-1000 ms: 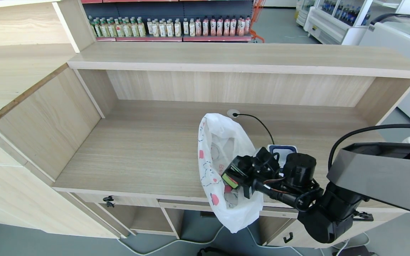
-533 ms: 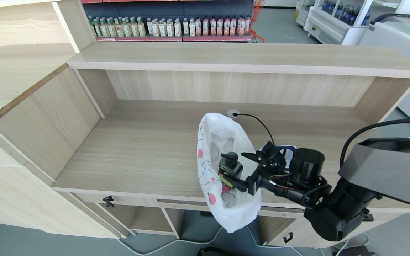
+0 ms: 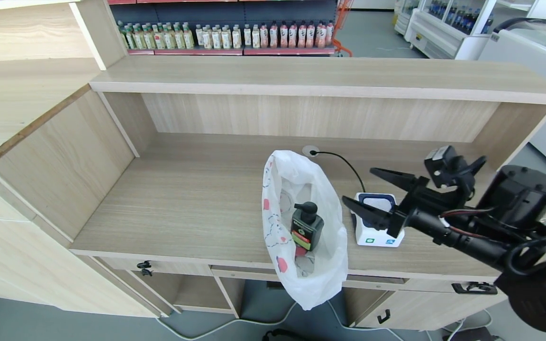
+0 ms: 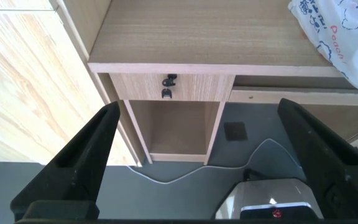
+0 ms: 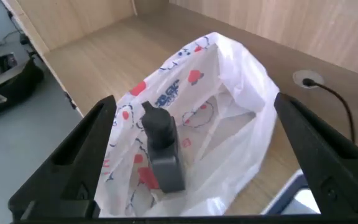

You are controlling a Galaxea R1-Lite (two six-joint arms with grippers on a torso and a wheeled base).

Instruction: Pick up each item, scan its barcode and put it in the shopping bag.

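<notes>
My right jaws stand wide over the pale wooden tabletop [image 3: 197, 199], beside the shopping bag [image 3: 331, 213]; my left jaws are wide too. Drink shelves [image 3: 225, 37] line the room behind.

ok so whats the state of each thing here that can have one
shopping bag: open, mouth up, at the counter's front edge
pump bottle: upright inside the bag, not gripped
right gripper: open, empty, near the scanner
left gripper: open, empty, in front of the counter
</notes>
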